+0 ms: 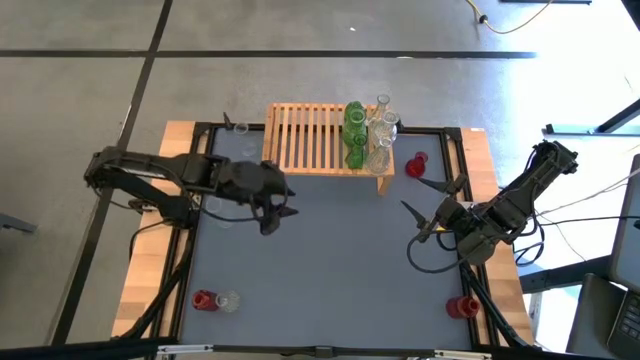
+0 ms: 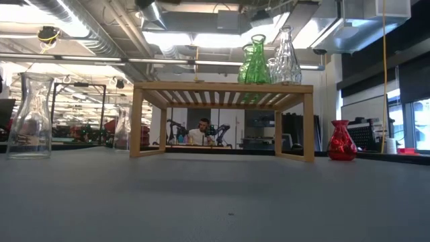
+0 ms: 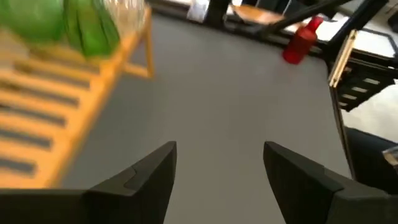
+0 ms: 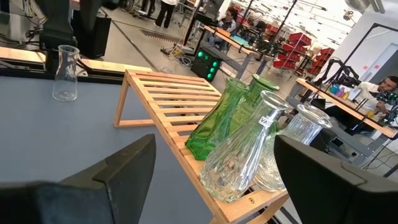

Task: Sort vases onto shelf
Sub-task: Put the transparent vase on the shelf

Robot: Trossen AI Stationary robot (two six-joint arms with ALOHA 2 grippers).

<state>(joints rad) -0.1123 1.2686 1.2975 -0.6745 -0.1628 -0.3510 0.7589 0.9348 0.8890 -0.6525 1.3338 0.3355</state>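
Observation:
The light-wood shelf (image 1: 320, 140) stands at the table's far side. On its right end stand two green vases (image 1: 354, 132) and some clear vases (image 1: 382, 135); they also show in the right wrist view (image 4: 219, 124) and in the low view (image 2: 255, 59). A red vase (image 1: 416, 165) stands on the table by the shelf's right leg. My left gripper (image 1: 288, 202) is open and empty over the table in front of the shelf's left part. My right gripper (image 1: 425, 200) is open and empty near the table's right side, pointing at the shelf.
A clear vase (image 1: 240, 128) stands at the far left beside the shelf. A red vase (image 1: 204, 299) and a clear one (image 1: 228, 300) stand near the front left corner, another red vase (image 1: 462, 306) at the front right. The table's grey middle (image 1: 340, 250) is bare.

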